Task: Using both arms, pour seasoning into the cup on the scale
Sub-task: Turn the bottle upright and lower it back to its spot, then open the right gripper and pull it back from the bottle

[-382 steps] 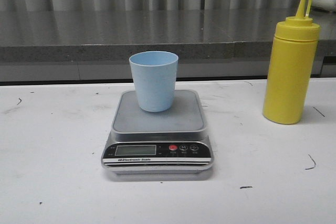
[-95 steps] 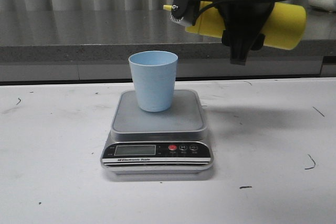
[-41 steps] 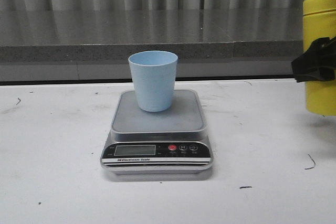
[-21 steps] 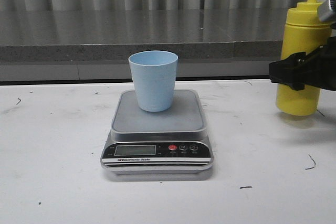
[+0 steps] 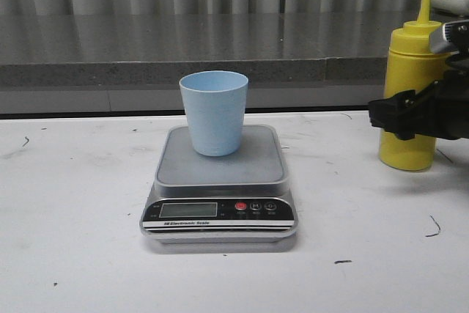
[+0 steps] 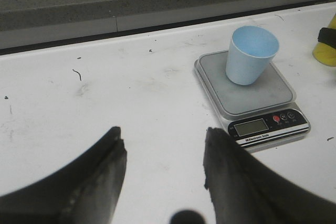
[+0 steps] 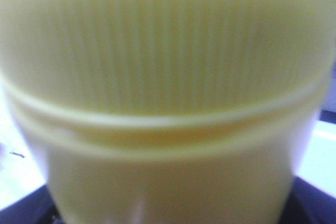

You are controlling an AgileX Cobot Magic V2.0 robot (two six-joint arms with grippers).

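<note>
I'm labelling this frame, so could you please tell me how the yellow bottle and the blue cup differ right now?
The yellow bottle is taller and capped by a cone nozzle; the blue cup is short and open-topped. The bottle is on the table with the right gripper around it; the cup sits ungripped on the scale. Both stand upright.

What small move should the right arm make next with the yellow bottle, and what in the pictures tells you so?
Probably open the right gripper and draw back: the seasoning bottle stands upright on the table, apparently set down, away from the cup.
</note>
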